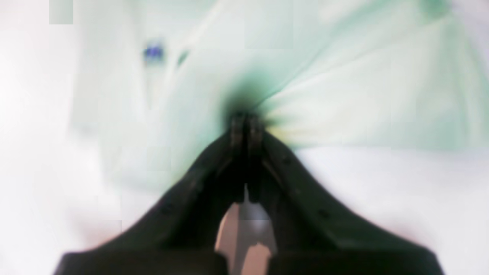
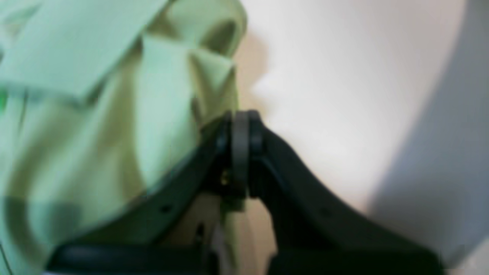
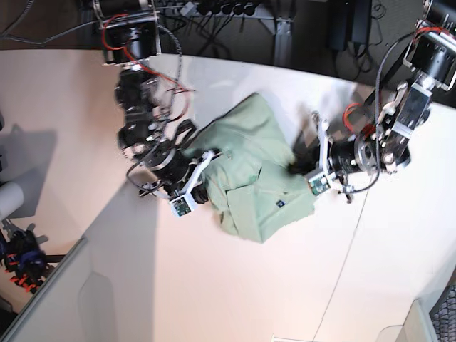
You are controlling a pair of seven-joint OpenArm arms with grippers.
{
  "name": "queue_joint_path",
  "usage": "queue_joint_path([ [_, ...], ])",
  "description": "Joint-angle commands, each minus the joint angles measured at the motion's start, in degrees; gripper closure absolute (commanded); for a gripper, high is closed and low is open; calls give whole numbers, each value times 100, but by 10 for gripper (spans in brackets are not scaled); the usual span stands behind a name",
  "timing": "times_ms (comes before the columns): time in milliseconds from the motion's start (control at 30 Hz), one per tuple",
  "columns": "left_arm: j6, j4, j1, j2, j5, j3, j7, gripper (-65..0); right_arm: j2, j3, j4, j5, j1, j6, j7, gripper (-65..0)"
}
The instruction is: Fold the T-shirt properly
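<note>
The pale mint-green T-shirt (image 3: 253, 171) lies bunched and partly folded in the middle of the white table, its tiny blue tag (image 3: 279, 204) near the front edge. My left gripper (image 3: 296, 169) is shut on a pinch of the T-shirt's right edge; the left wrist view shows cloth (image 1: 324, 88) puckered at the closed tips (image 1: 244, 118) and the blurred tag (image 1: 153, 52). My right gripper (image 3: 209, 158) is shut on the T-shirt's left edge; the right wrist view shows folded cloth (image 2: 114, 95) bunched beside the closed tips (image 2: 240, 118).
The table (image 3: 249, 285) is pale, with a seam line running down its right part (image 3: 356, 235). Cables and dark gear (image 3: 235, 11) lie behind the far edge. A small orange-and-black object (image 3: 21, 260) sits at the far left.
</note>
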Motion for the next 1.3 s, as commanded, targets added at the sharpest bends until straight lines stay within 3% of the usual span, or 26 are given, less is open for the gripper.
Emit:
queue_joint_path([
  [0, -14, -15, -201, -39, -39, -17, -188, 0, 46, 22, 291, 149, -39, 17, 35, 0],
  [333, -14, -525, -855, 0, -48, -17, -313, 0, -46, 35, 1725, 332, -1370, 17, -236, 0],
  [600, -14, -520, -962, -2, -74, -17, -452, 0, -385, 44, 1880, 308, -1541, 17, -236, 0],
  [800, -14, -282, -942, -61, -603, -72, 146, 0, -417, 415, 1880, 310, -1541, 15, -234, 0],
  [967, -14, 372, -636, -66, -1110, -855, 656, 0, -415, 1154, 1961, 361, -1543, 17, -249, 0],
  [1067, -14, 1191, -164, -129, -1497, -1438, 1235, 0, -413, 1657, 2264, 562, -1622, 20, -529, 0],
  [1267, -14, 2787, 1386, -664, -2562, -2457, 1886, 0, -269, 2682, 3289, 1235, -2417, 20, -892, 0],
])
